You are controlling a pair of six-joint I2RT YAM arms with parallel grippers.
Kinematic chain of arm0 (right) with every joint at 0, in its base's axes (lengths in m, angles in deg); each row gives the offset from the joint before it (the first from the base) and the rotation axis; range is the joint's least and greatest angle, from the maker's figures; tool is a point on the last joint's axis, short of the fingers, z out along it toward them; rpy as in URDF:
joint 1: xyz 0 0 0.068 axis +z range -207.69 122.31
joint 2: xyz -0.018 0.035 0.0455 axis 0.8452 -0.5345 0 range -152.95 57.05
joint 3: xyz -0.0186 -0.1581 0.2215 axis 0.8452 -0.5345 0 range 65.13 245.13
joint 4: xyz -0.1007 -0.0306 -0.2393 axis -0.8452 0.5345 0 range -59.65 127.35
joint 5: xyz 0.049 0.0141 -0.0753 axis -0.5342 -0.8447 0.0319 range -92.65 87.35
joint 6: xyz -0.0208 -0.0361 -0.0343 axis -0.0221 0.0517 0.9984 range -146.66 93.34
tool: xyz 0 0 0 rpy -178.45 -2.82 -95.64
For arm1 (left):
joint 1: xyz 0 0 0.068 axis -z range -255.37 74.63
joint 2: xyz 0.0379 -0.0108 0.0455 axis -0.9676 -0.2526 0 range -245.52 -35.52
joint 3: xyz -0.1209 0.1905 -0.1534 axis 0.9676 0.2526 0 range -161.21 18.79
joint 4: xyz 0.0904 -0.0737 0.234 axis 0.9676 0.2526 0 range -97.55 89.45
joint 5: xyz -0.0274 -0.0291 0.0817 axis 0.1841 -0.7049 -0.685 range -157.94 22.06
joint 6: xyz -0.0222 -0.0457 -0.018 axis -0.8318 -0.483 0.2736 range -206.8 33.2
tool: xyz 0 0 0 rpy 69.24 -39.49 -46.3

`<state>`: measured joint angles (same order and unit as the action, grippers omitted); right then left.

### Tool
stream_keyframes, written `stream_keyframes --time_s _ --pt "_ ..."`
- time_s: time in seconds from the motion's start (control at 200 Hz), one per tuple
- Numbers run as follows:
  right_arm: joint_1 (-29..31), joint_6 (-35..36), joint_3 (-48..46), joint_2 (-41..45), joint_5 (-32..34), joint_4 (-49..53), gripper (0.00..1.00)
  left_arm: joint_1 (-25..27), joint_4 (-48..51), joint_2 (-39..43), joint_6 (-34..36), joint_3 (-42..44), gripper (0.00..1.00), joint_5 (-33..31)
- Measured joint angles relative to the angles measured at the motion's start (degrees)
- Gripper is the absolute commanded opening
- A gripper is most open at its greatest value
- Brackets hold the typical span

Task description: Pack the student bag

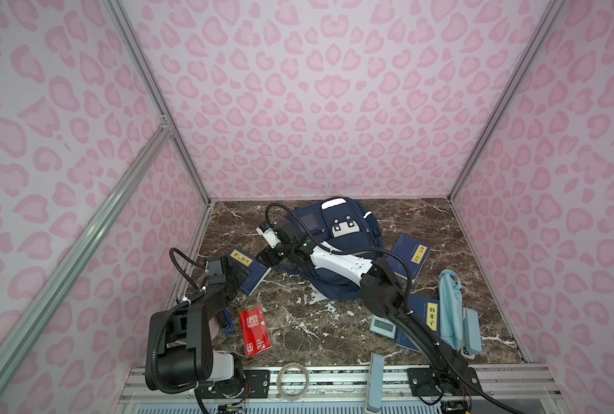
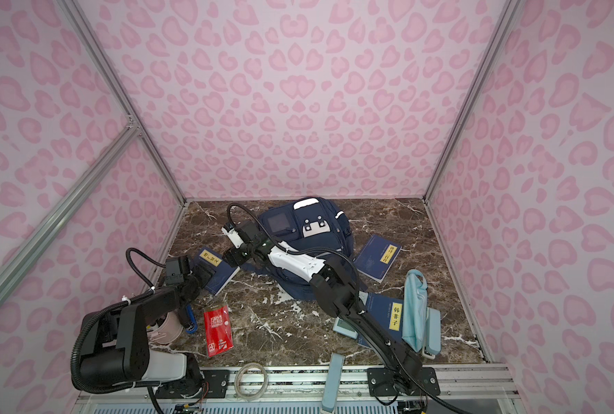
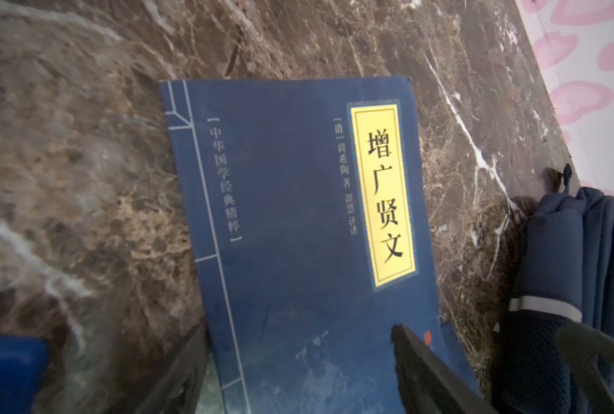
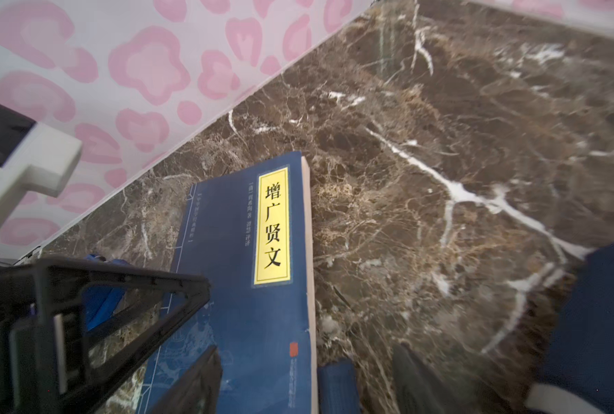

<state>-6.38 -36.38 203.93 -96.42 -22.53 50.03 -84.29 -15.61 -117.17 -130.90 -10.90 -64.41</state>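
Navy student bag (image 1: 359,243): front up, far centre of marble desk (image 1: 298,322).
Left jaws: spread apart over blue book (image 1: 253,276), left of bag.
Right jaws: spread apart at that book's right edge.

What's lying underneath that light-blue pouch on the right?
The pouch seems to lie partly over a dark-blue book with a yellow label and a grey-blue case. How far either runs underneath is hidden.
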Motion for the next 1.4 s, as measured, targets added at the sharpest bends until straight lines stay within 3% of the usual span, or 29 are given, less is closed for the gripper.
stream_keyframes --time_s 0.145,0.295,0.46,0.64,0.82,0.945,1.2,1.4 --pt "-0.61 -1.70 12.24 -8.85 -2.25 5.86 0.72 0.00 -3.21 -2.21 0.42 -0.52 0.78 1.75" --pt "-1.75 -3.82 14.62 -11.28 -4.44 7.37 0.60 0.00 -5.68 -3.85 0.39 -0.76 0.71 2.69" --pt "-1.42 -4.11 13.44 -11.10 -6.54 6.75 0.45 -0.04 -11.93 -5.33 -0.07 1.05 0.66 5.09" --pt "-1.70 -5.40 11.43 -10.34 -7.78 5.46 0.43 -0.22 -18.36 -5.90 -0.35 3.37 0.67 6.67" --pt "-2.49 -8.72 8.81 -9.07 -9.94 3.93 0.35 -0.26 -17.92 -4.17 -1.18 5.11 0.50 8.72" --pt "-3.28 -12.28 6.05 -7.58 -11.78 2.71 0.34 -0.26 -15.54 -1.29 -1.25 5.42 0.50 9.60" --pt "-3.15 -14.62 5.68 -6.67 -15.28 2.47 0.06 0.00 -11.41 1.90 -0.81 5.22 0.52 10.51" --pt "-2.29 -14.62 5.64 -5.64 -16.81 3.06 0.01 0.04 -11.34 0.98 -0.79 5.22 0.53 11.74"
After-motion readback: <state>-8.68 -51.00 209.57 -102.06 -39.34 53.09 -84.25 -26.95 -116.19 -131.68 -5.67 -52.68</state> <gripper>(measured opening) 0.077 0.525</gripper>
